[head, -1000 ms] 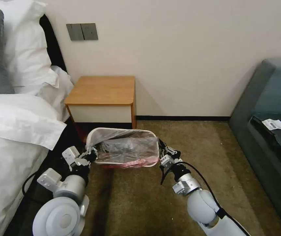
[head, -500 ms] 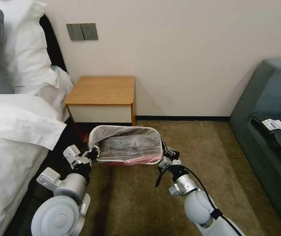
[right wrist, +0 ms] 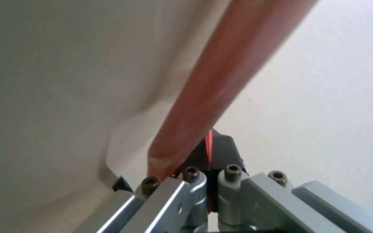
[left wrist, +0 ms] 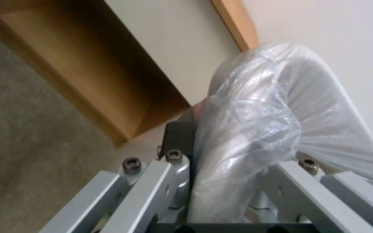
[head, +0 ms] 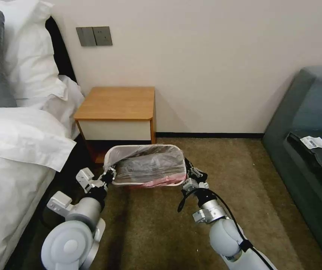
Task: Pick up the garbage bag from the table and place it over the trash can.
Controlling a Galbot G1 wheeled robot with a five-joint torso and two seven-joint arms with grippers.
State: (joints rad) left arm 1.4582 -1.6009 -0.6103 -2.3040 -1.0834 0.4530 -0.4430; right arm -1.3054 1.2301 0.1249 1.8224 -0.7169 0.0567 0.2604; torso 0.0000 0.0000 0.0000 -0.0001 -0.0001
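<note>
Brown carpet (head: 191, 232) spreads before you, with a pale wall (head: 213, 67) behind and the table (head: 118, 103) standing against it at about 11 o'clock from the picture's middle. You have a white bed (head: 14, 142) out at 9 o'clock and a dark sofa (head: 311, 123) at 3 o'clock.

Your can (head: 146, 165) is held up off the carpet just in front of the table, at about 6 o'clock from it. You can see the bag (head: 149, 167) draped over its mouth: crinkled greyish film sags inside, and the red-pink edge (head: 157, 182) hangs over the near rim.

Your left gripper (head: 108, 176) is at the can's 9 o'clock side, right against the rim. In the left wrist view, the left gripper (left wrist: 234, 174) has bunched film and the rolled rim running down between its fingers, so you have it pinching the bag there; the table's open shelf (left wrist: 78, 74) shows behind it.

Your right gripper (head: 191, 179) is at the can's 3 o'clock side, by the near corner. In the right wrist view, the right gripper (right wrist: 210, 176) has its dark pads pressed together on a thin red strip of the bag, and a broad pink band of the bag (right wrist: 221, 77) stretches away from them alongside the can's pale wall (right wrist: 65, 97).

You have both arms reaching forward from the lower edge, one on each side of the can.
</note>
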